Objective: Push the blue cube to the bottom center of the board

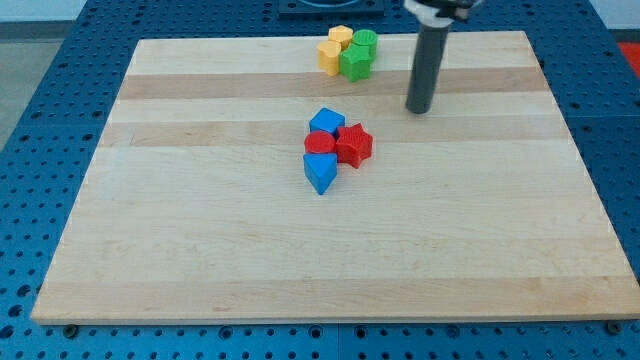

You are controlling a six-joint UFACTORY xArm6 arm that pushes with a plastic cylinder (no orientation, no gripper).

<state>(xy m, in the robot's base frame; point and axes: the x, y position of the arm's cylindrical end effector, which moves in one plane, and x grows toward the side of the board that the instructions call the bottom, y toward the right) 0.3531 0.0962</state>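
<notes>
Near the middle of the surface [200,230] in the camera view you will find a tight cluster of four blocks: the blue cube [326,123] at its top, a red cylinder [320,144] just below it, a red star [353,145] touching on the view's right, and a blue wedge-like block [320,173] at the cluster's bottom. The blue cube sits well above the board's bottom edge. My tip [419,109] rests on the surface to the view's upper right of the cluster, apart from every block. Up by the top edge you see a second group: two yellow blocks [335,48] beside two green blocks [358,54], all touching. You have no end effector to check; the arm ends in a plain rod, holding nothing.
</notes>
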